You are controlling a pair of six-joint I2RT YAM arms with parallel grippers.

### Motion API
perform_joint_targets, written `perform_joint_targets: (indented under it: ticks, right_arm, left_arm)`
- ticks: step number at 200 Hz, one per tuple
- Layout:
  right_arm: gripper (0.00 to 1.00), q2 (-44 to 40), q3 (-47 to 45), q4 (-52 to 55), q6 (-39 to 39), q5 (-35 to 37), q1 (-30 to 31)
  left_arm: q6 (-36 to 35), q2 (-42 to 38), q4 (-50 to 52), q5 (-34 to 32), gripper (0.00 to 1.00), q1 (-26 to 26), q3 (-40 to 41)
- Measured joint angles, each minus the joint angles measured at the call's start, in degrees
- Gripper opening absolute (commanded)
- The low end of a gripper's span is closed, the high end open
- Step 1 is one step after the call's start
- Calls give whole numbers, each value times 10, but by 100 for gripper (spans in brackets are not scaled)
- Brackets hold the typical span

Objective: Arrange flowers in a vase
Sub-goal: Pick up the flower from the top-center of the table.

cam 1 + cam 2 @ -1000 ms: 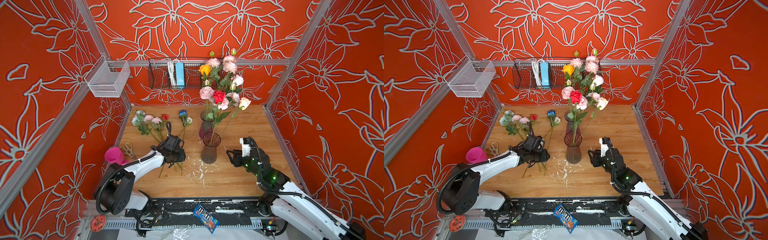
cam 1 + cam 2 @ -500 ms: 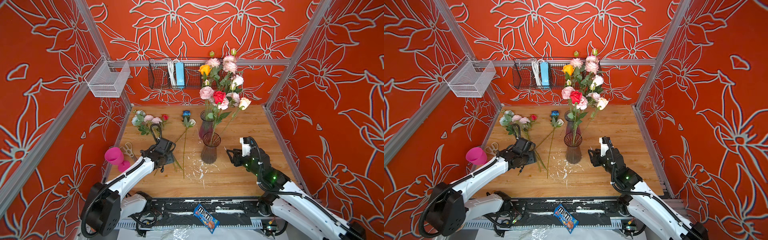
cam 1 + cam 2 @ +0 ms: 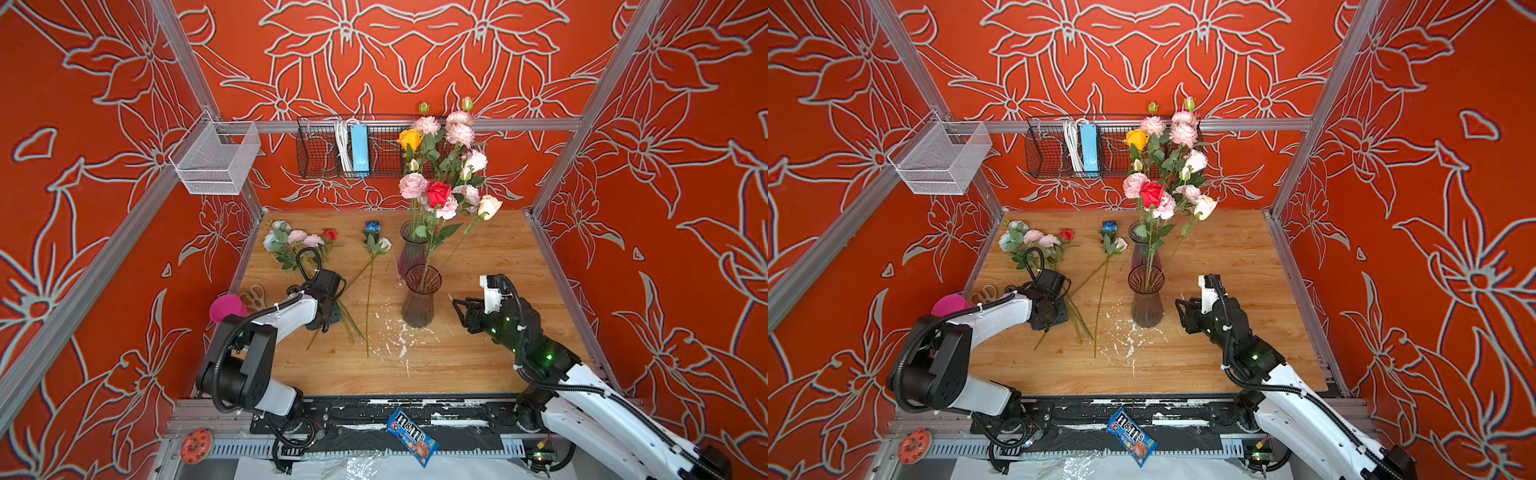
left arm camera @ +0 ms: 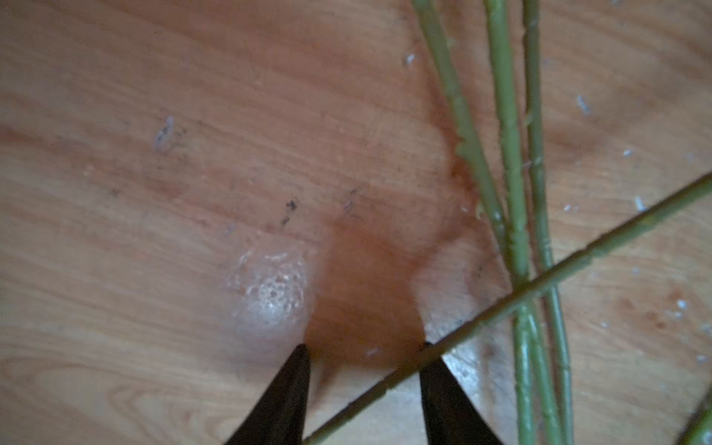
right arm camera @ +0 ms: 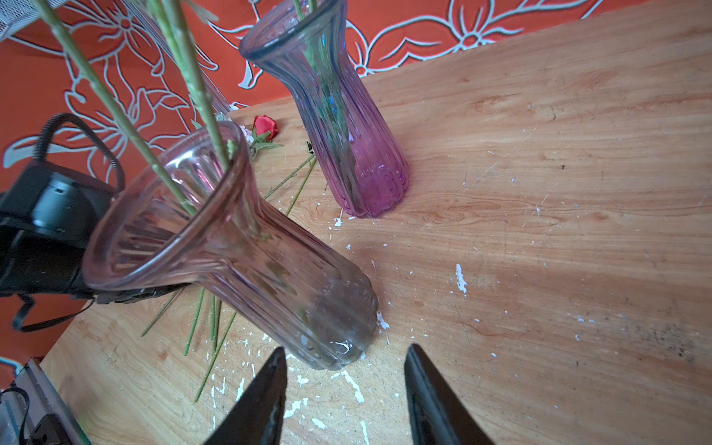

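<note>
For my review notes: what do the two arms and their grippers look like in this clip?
The left arm and right arm: white shell links, bulky black joint housings, black ribbed cable looping outside. Small green lights glow on the right arm's black section. The left gripper and right gripper are black, with dark fingers tapering to points.

Red cell, white-outlined flower wallpaper (image 3: pixel 374 50), aluminium frame (image 3: pixel 519 124).
Wooden bench (image 3: pixel 478 365) under left end effector (image 4: pixel 364 348) and right end effector (image 3: pixel 460 308); black wire basket (image 3: pixel 320 145) hung far beyond both; white mesh basket (image 3: pixel 216 166) high, left of the left end effector.
</note>
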State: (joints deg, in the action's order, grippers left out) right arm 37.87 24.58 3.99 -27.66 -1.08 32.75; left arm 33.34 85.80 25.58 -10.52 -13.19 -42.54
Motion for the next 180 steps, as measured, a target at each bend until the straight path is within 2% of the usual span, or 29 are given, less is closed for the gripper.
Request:
perform_joint_targets:
  ticks: [28,87,180]
  right_arm:
    - [51,-4,0,0,0,0,0]
    - [51,-6,0,0,-1,2,0]
    - [51,-12,-4,-1,-7,4,0]
  left_arm:
    - [-12,17,-4,14,20,1,-21]
    - [-43,12,25,40,3,-16,-53]
    - [-51,-104,116,38,0,-104,-127]
